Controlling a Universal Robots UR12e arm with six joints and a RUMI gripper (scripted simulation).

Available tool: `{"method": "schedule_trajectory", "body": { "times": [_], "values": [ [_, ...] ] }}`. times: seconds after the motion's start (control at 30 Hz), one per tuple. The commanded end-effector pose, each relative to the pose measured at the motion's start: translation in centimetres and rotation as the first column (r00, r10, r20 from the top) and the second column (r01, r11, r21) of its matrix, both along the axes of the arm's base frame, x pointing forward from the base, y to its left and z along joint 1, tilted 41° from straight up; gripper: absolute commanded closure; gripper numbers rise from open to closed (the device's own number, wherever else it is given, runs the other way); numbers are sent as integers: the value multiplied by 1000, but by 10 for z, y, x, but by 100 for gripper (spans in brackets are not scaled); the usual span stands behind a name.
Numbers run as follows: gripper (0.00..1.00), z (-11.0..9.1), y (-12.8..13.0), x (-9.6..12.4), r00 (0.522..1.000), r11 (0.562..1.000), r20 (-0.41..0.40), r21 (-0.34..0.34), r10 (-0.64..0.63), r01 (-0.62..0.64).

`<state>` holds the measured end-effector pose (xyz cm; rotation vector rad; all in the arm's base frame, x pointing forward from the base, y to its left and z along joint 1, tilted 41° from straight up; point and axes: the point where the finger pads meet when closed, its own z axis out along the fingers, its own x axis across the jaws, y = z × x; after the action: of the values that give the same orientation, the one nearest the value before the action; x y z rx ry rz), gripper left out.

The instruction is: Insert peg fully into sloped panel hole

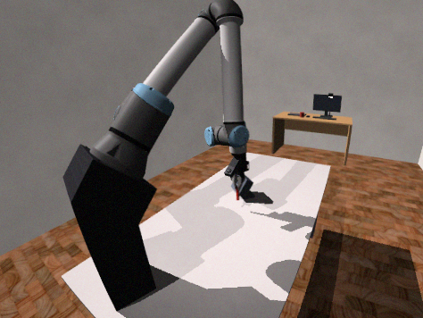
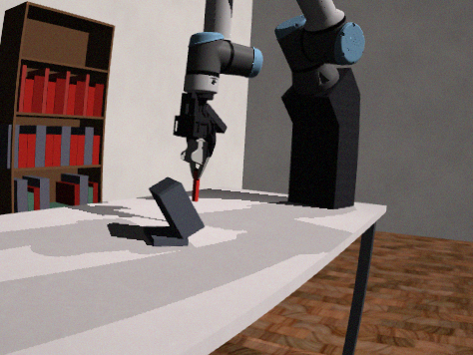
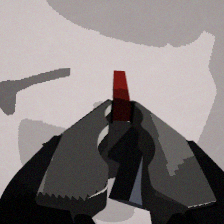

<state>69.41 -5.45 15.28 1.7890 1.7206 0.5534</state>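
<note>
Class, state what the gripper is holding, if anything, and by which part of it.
The gripper holds the red peg by its upper end; the rest hangs below the fingertips.

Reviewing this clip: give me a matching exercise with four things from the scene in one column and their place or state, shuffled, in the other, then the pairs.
Things:
1. peg
2. sloped panel
3. gripper
4. bookshelf

Place or state:
A. stands behind the table, holding red books
B. rests on the white table, tilted on its small base
C. red, hanging point-down from the fingers
D. shut around the peg's upper end

Pairs: 1-C, 2-B, 3-D, 4-A
</note>
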Motion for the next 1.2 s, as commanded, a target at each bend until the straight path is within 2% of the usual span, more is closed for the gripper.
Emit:
{"method": "schedule_trajectory", "body": {
  "times": [0.0, 1.17],
  "values": [
    [100, 1, 4, 6, 1000, 1000, 11, -8, -7, 7],
    [100, -2, 22, 25, 998, 998, 56, -40, -39, 41]
  ]
}}
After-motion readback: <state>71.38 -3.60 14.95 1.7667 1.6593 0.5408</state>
